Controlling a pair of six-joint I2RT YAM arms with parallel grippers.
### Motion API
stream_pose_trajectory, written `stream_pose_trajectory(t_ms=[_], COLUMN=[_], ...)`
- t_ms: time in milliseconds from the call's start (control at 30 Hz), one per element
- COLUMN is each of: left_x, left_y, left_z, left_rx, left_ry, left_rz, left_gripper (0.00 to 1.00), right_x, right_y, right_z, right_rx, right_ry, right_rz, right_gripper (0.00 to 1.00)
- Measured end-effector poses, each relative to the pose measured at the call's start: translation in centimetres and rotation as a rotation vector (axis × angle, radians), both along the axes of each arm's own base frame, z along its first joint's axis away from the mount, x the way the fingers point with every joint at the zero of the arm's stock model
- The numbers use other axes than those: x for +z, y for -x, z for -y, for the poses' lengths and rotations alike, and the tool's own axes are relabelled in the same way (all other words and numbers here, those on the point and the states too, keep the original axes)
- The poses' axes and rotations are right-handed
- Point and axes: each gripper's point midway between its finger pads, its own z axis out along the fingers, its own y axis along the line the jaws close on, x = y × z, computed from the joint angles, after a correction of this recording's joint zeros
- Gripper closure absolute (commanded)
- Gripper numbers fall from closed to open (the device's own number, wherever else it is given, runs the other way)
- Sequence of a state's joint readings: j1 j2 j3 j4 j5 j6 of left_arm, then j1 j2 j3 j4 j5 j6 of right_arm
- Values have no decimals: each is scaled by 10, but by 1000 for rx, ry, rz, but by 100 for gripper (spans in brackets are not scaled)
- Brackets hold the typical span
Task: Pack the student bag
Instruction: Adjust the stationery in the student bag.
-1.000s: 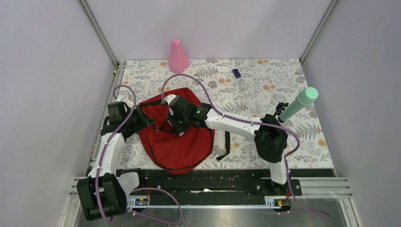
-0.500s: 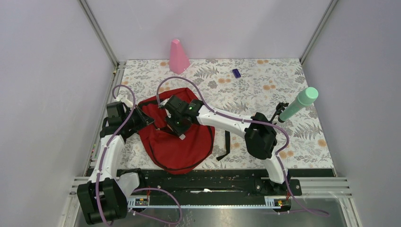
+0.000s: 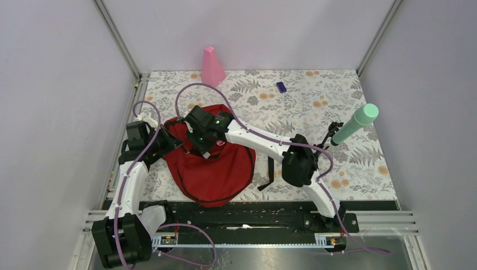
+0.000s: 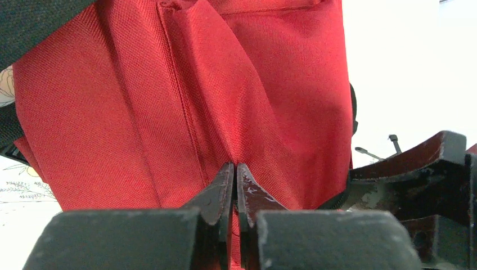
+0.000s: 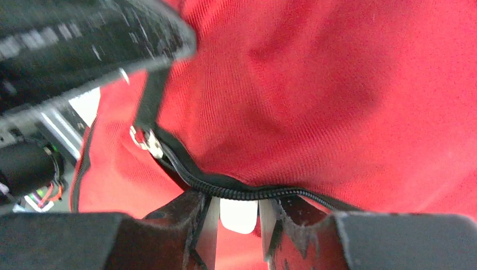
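- A dark red backpack (image 3: 219, 174) lies flat on the near left part of the flowered tabletop (image 3: 315, 101), just beyond the arm bases. Its long axis runs from near to far.
- The left end effector (image 4: 235, 169) is at the backpack's left edge, pinched tight on a raised fold of the red fabric.
- The right end effector (image 5: 239, 203) reaches across from the right and hangs over the far left part of the backpack. Its fingers stand narrow with a small white object (image 5: 238, 219) between them, apparently held.
- The black zipper (image 5: 191, 179) runs crosswise right at those fingertips, so the opening seems to lie just ahead of the white object. Both arms are at the backpack, and the right one carries the load.
- Well apart from the backpack, a pink cone (image 3: 212, 67) stands at the far edge. A small purple item (image 3: 281, 86) lies to its right, and a tilted green bottle (image 3: 355, 124) is at the right side.
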State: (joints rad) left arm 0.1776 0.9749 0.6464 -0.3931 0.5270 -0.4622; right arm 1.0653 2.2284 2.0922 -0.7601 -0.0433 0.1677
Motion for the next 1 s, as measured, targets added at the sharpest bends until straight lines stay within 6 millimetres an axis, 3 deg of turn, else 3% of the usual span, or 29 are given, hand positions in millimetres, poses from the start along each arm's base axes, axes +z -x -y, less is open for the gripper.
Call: stream_pose_trajectory(t_ms=[133,267,433,600,800,1000], left_x=[2,3,2,2,1,1], left_y=[-2,-3,-3,-3,-3,-3], left_z=[-1,-1,0,0,-1,-2], left_rx=[3,3,1,2,5,8], left_ry=[-2,3,6,6,3,-6], left_rz=[13,16,15,13,12,12], left_gripper=[100,100,100,100,100,73], right_x=[4,-12,-36,-27,-8,38], right_y=[-15,-26,-34,-31,-18,-9], right_z=[-25,-29,-32,-22,4,29], right_rx=[3,-18,-27,-21,-17,-46], right_ry=[-34,-21,-43,-93,-134,-195], right_rz=[30,69,126,184,216,277], right_gripper=[82,78,46,30,27,28])
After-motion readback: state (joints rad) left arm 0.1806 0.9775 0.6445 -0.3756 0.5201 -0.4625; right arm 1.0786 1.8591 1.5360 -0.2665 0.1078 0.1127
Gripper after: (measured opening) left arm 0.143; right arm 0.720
